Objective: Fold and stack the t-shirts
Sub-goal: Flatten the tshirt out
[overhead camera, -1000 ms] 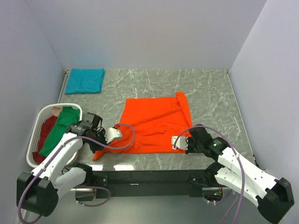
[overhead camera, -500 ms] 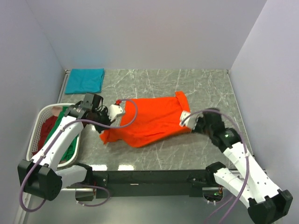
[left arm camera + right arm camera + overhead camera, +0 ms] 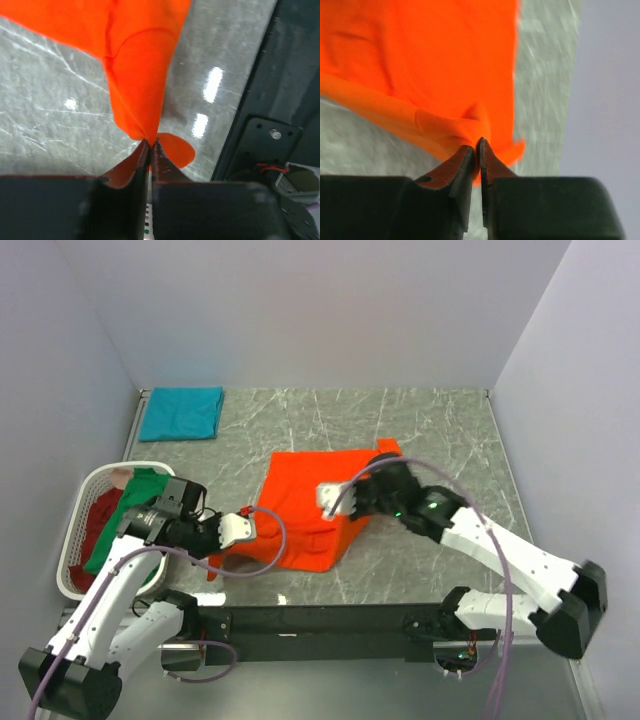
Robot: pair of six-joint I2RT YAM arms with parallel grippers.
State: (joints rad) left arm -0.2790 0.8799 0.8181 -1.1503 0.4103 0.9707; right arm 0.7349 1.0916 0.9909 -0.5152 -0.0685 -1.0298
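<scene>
While the orange t-shirt (image 3: 300, 490) lay mid-table on the marble table (image 3: 450, 430), its right side doubled over toward the middle, both pincers were closed tight on its cloth. The right gripper (image 3: 328, 497) reached leftward across the shirt, its arm stretched out well above the table from the right base. The left gripper (image 3: 240, 528) pinched the near-left corner, its arm bent beside the basket (image 3: 98, 474). A teal t-shirt (image 3: 182, 412) lay folded at the far-left corner.

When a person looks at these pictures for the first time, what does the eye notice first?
The bright orange t-shirt, half folded in the middle of the grey marble table, stands out most. The left claw pinches its near left corner, the right claw a fold over its middle. A teal t-shirt lies folded at the far left corner.
</scene>
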